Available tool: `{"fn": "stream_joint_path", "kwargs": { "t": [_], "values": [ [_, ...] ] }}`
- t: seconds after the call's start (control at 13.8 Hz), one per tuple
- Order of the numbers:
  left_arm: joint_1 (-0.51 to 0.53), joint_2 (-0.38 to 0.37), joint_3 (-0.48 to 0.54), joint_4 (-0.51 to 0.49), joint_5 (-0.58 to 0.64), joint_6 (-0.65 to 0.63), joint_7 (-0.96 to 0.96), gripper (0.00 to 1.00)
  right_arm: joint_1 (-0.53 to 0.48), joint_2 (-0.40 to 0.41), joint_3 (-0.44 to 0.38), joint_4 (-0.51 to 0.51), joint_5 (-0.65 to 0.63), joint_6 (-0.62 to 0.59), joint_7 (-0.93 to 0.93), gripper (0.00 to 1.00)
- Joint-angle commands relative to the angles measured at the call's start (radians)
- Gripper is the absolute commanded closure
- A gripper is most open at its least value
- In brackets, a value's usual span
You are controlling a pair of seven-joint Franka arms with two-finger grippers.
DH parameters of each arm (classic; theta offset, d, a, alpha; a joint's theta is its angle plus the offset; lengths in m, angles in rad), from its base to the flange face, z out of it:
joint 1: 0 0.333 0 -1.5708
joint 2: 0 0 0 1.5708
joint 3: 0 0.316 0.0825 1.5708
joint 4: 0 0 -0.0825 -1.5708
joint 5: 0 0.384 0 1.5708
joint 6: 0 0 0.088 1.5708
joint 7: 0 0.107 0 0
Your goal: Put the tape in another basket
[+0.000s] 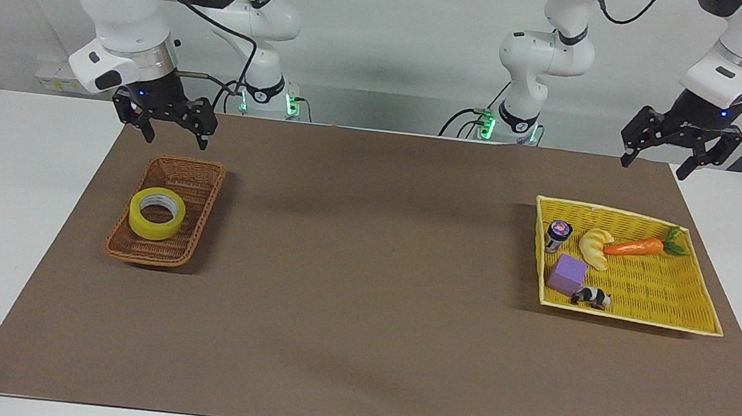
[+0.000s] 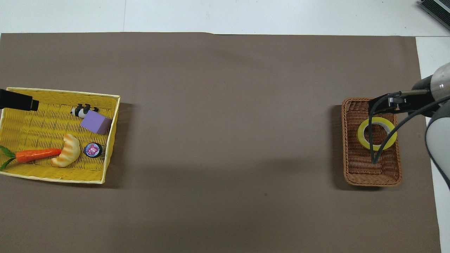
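Note:
The tape (image 1: 157, 213), a yellow roll with a pale core, lies flat in the brown wicker basket (image 1: 190, 174) at the right arm's end of the mat. It also shows in the overhead view (image 2: 366, 140) inside the basket (image 2: 351, 165). My right gripper (image 1: 174, 140) hangs open and empty in the air over the basket's end nearest the robots, clear of the tape. Its cable crosses the tape in the overhead view. My left gripper (image 1: 652, 167) waits open and empty, raised over the mat's edge near the yellow tray.
The flat yellow woven tray (image 1: 678, 302) lies at the left arm's end of the mat. It holds a carrot (image 1: 636, 247), a croissant (image 1: 593, 247), a purple block (image 1: 567, 273), a panda figure (image 1: 591, 298) and a small jar (image 1: 557, 234).

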Motion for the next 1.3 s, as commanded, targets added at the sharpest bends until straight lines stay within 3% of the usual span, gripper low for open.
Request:
{"fn": "stream_joint_path", "kwargs": {
  "t": [0.0, 1.23],
  "values": [
    [0.002, -0.009, -0.004, 0.004, 0.016, -0.019, 0.004, 0.0, 0.012, 0.006, -0.003, 0.015, 0.013, -0.02, -0.001, 0.0],
    [0.002, -0.009, -0.004, 0.004, 0.016, -0.019, 0.004, 0.0, -0.003, 0.012, -0.011, 0.032, 0.032, -0.045, -0.022, 0.0]
  ]
}}
